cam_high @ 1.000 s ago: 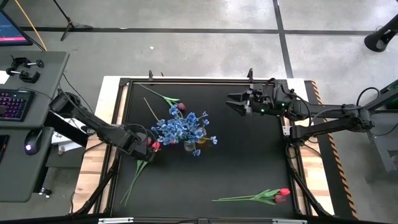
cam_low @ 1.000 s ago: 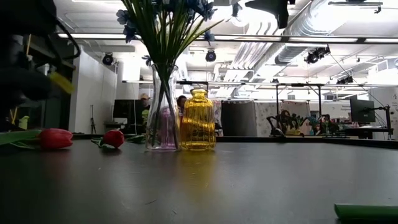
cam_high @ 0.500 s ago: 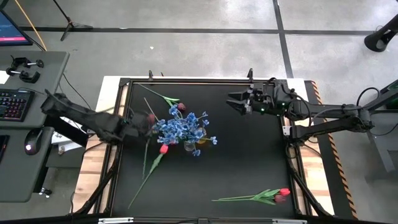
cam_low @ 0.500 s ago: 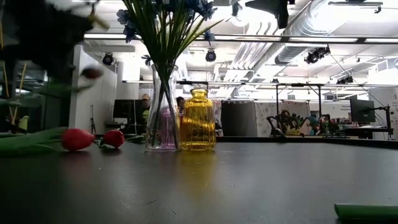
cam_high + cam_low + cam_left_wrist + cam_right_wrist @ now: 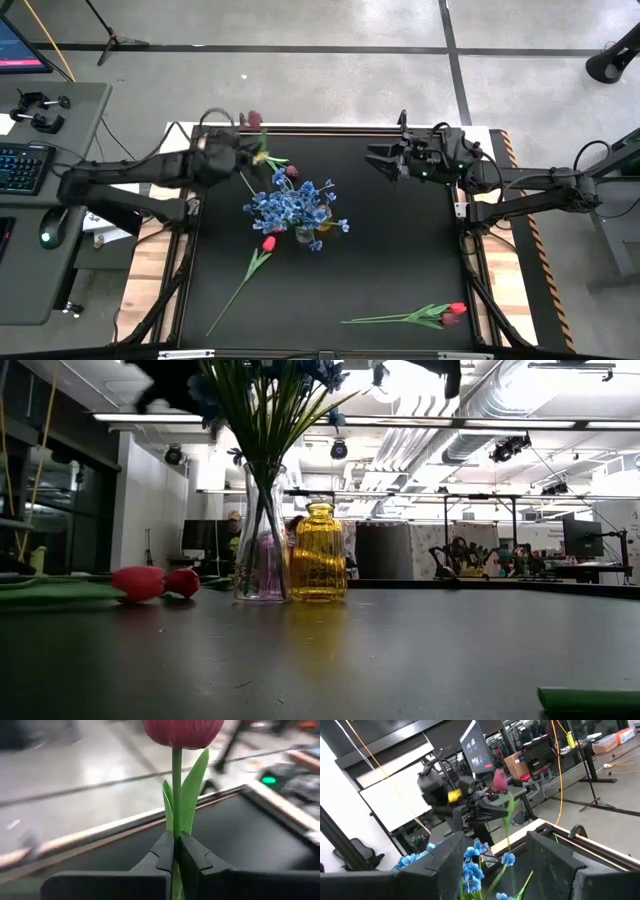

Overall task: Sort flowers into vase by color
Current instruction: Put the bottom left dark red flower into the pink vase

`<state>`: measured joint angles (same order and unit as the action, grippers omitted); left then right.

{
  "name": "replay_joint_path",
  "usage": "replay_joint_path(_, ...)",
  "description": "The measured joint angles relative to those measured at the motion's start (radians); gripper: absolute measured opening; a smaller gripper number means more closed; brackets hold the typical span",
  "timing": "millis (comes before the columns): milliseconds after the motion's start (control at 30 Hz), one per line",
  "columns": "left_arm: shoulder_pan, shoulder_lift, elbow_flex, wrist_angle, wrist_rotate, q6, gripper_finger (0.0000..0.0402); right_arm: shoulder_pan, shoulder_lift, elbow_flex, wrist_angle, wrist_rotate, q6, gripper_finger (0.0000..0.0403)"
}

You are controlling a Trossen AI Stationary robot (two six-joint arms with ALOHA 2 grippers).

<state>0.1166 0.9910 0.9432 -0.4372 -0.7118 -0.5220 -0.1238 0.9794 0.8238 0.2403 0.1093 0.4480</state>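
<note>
A black table [image 5: 400, 260] is seen from above. At its far left edge a maroon tulip [image 5: 182, 731] is held upright by the stem, the left gripper [image 5: 176, 851] clamped on it. The blue flowers [image 5: 290, 208] stand in a clear vase [image 5: 261, 540] (a yellow vase [image 5: 318, 552] just beside it). The right gripper [image 5: 374, 158] is held above the far right, jaws spread. A red tulip [image 5: 266, 244] lies near the vases; another tulip [image 5: 455, 311] lies near right.

blue flowers [image 5: 290, 207] crowd the vase [image 5: 262, 540] mouth.
</note>
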Motion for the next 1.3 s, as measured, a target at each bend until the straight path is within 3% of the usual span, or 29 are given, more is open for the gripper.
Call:
replay_joint_path(200, 0.13, 0.072, 0.0, 0.33, 0.331, 0.292, 0.0, 0.0, 0.0, 0.0, 0.012, 0.0, -0.002, 0.0204)
replay_joint_path(367, 0.175, 0.079, 0.0, 0.394, 0.629, 0.307, 0.0, 0.0, 0.0, 0.0, 0.012, 0.0, -0.043, 0.0204)
replay_joint_path(600, 0.194, 0.093, 0.0, 0.421, 0.79, 0.268, 0.0, 0.0, 0.0, 0.0, 0.007, 0.0, -0.115, 0.0204)
replay_joint_path(1033, 0.193, 0.253, 0.0, 0.495, 0.857, 0.269, 0.0, 0.0, 0.0, 0.0, -0.019, 0.0, -0.158, 0.0204)
replay_joint_path(1300, 0.191, 0.254, 0.0, 0.53, 0.826, 0.296, 0.0, 0.0, 0.0, 0.0, -0.019, 0.0, -0.162, 0.0204)
